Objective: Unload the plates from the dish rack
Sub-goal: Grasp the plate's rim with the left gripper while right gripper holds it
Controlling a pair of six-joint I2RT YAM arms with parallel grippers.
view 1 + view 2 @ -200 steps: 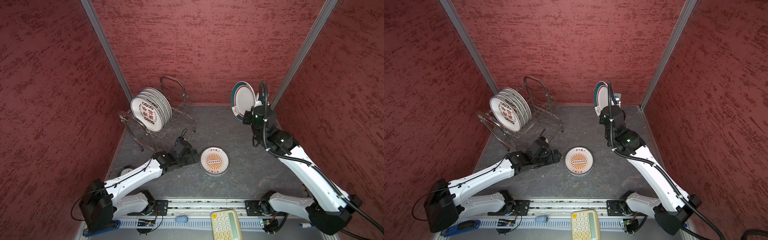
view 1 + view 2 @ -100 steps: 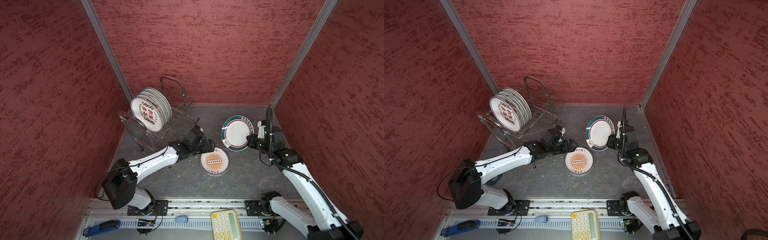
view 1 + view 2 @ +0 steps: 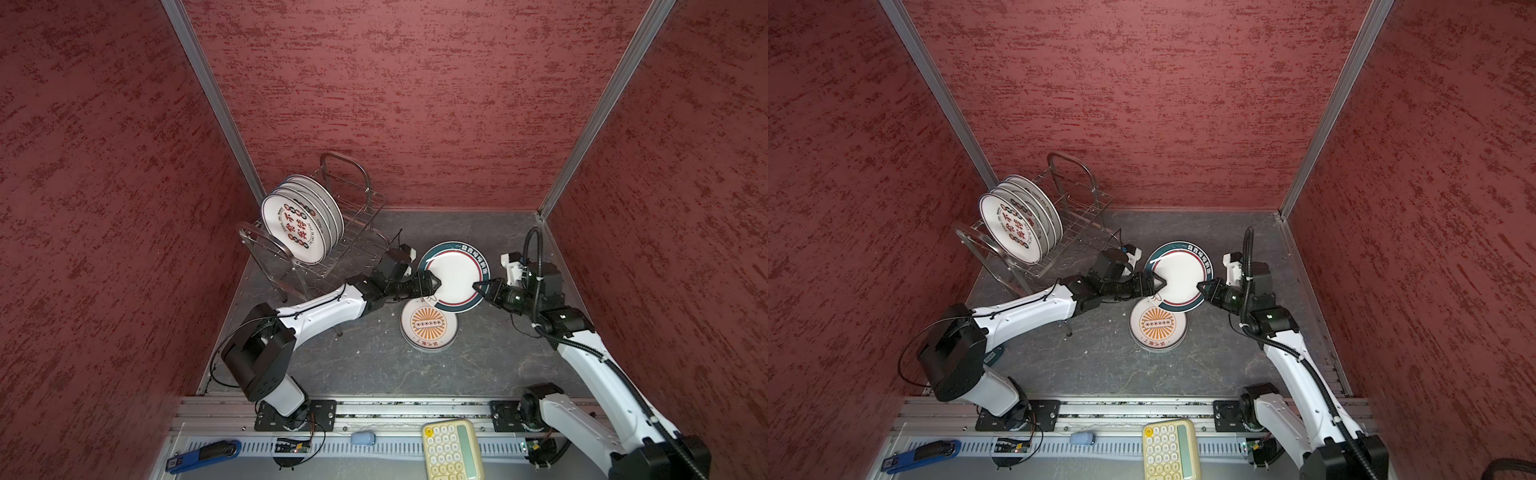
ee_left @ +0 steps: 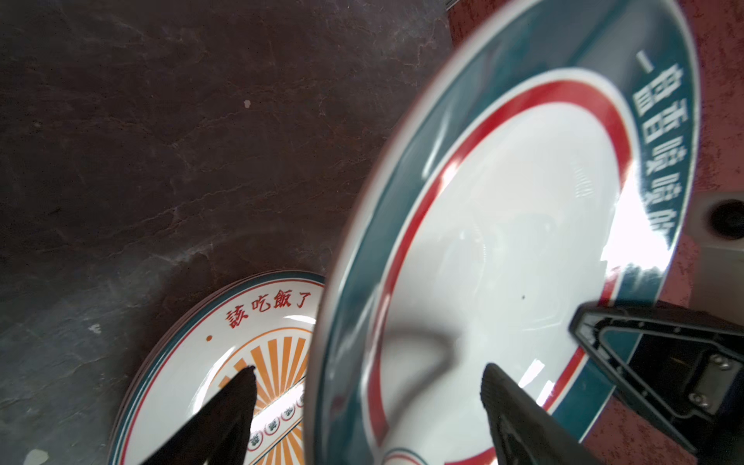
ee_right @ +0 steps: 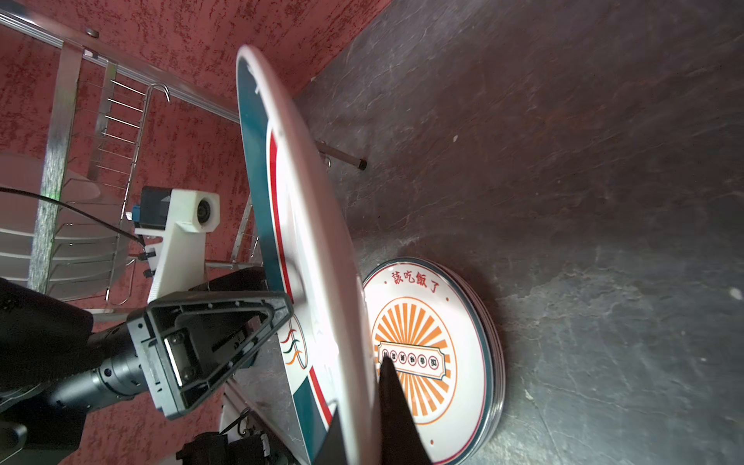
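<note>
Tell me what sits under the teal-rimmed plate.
Below the teal-rimmed plate: the sunburst plate stack on the table. It hides the stack's far edge.

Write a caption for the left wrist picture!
Open left claw straddles a round white teal-rimmed plate gripped by the right claw; an orange sunburst plate lies below.

My left arm (image 3: 320,311) and right arm (image 3: 598,386) wear white shells between chunky black joints. A ribbed black hose (image 3: 540,257) loops off the right one, and a thin black cable (image 3: 214,361) off the left. My fingers (image 5: 225,346) are hollow black triangles with small silver screws inside, and the wrist camera (image 5: 181,225) sits in white plastic.
</note>
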